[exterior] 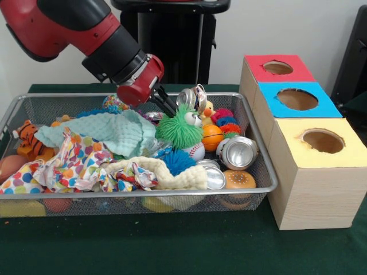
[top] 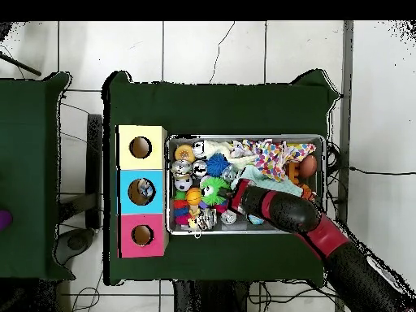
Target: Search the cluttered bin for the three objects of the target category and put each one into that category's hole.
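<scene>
A green cloth covers the table (exterior: 172,246), with a pale wall behind. In the wire basket (exterior: 261,172), well left of the gripper, a toy tiger (exterior: 26,137) peeks from a spotted cloth (exterior: 74,166). Just below the gripper lies a teal cloth (exterior: 114,132). The gripper (exterior: 170,107) hangs over the basket's back part, its dark fingers close together beside a fuzzy green ball (exterior: 179,129); whether they grip anything cannot be made out. A crushed can (exterior: 190,97) sits just right of it, another can (exterior: 238,152) lower right. Farther right stand the red box (exterior: 258,74), blue box (exterior: 269,103) and yellow box (exterior: 309,183), holes upward.

Wire bin (exterior: 259,150) of toys beside three holed boxes (exterior: 304,137)
</scene>
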